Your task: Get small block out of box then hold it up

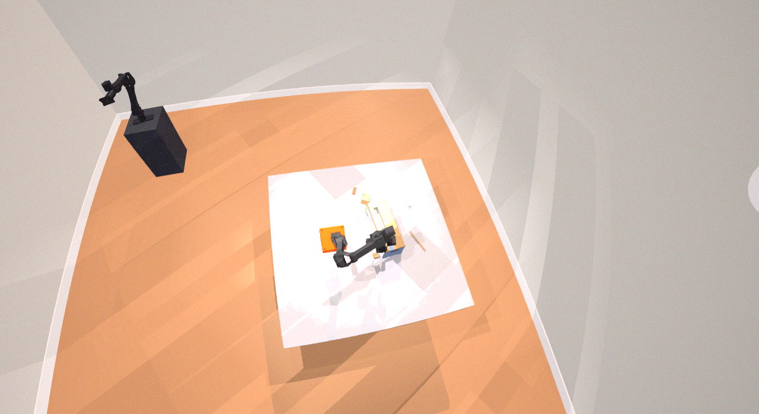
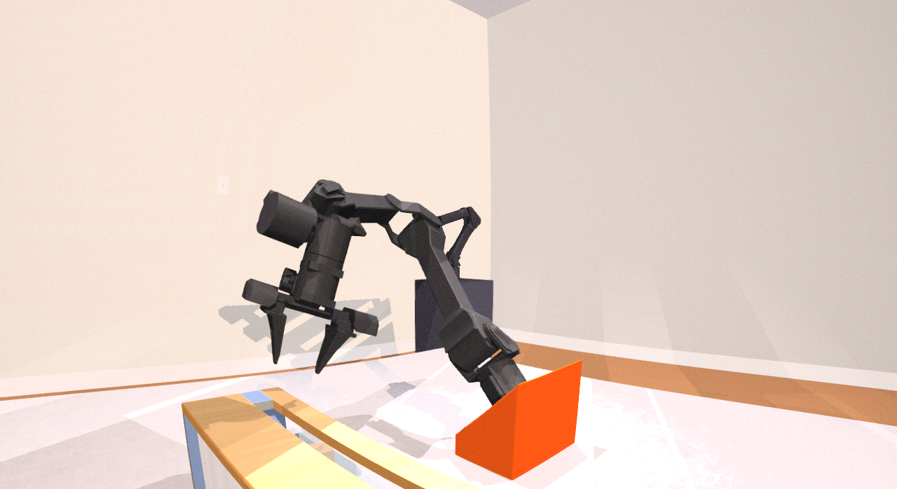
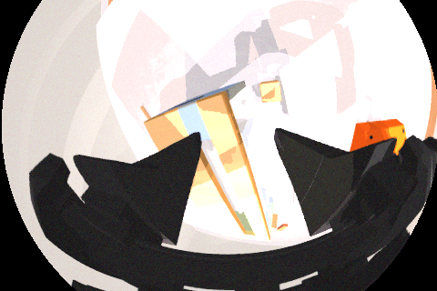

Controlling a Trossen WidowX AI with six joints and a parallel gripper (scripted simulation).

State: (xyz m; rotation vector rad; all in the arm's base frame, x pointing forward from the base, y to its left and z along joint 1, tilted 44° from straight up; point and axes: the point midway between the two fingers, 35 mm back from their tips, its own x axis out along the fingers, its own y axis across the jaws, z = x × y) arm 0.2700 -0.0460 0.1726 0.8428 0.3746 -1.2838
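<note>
- The dark grey arm (image 2: pixel 432 260) holds its jaws above the long wooden-topped, clear-fronted box (image 2: pixel 219 423), over the box's end nearer the table's near edge. They point down and hang clear of the lid.
- The jaws stand partly open, about mid-width, with nothing between them.
- The box lies right of the middle of the white table (image 1: pixel 318 305), running toward the far edge.
- I cannot see onto the shelf from any view. A small tan cube (image 1: pixel 364 199) sits on the table just past the box's far end. I do not judge this to be the block.
- A smaller tan piece (image 1: pixel 375 255) lies beside the box's near end. I judge this to be the block, already out.
- The step in hand, as I read it, is to carry the jaws over to the smaller piece for the pickup.
- To do it well, I would travel high over the box so nothing brushes the lid.
- I would then square the jaws to two flat faces of the piece before descending.
- I would keep the inner finger off the box's wall and close only once the piece is centred.
</note>
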